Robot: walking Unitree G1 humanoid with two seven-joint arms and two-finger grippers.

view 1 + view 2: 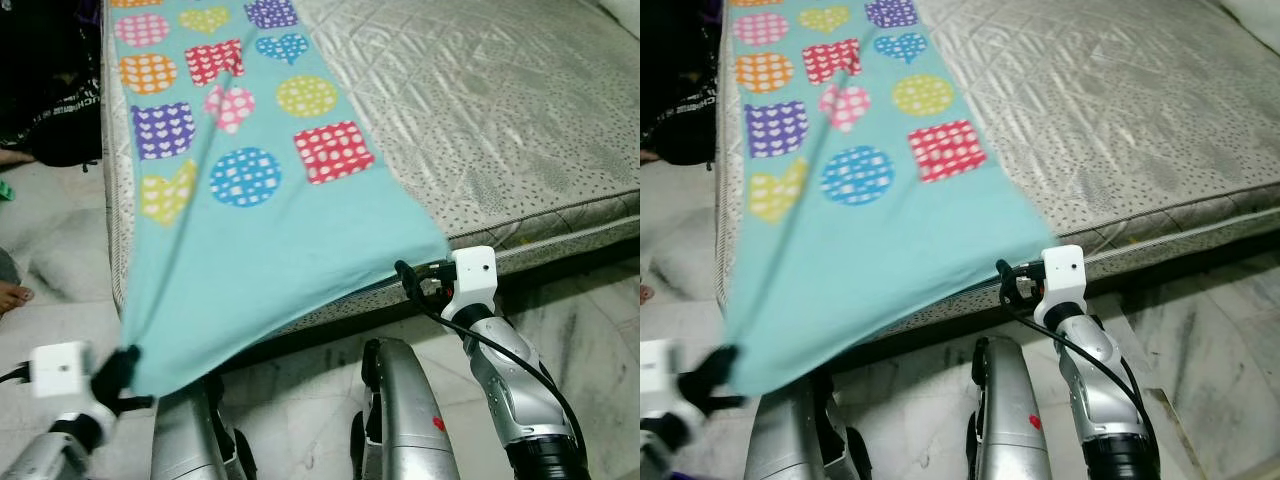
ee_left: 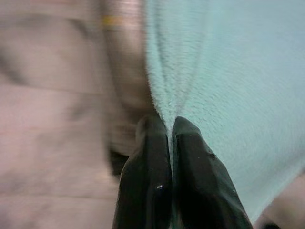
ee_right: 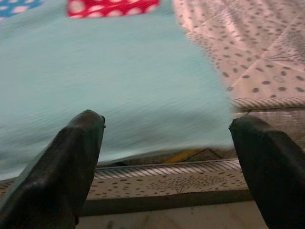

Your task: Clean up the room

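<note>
One corner of the blanket (image 1: pixel 260 240) is pinched in the left pincer (image 2: pixel 170 138), its fingers (image 2: pixel 147 176) pressed tight on the cloth, low off the mattress's (image 1: pixel 500 120) near left corner, above the floor (image 1: pixel 60 250). Pale turquoise with dotted hearts, circles and squares in many colours, the blanket lies stretched along the mattress's left side. Beside the mattress's near edge, the right pincer (image 3: pixel 167 138) gapes wide, gripping nothing.

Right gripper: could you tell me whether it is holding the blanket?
No, the right gripper is open, its fingers spread apart short of the blanket edge.
</note>
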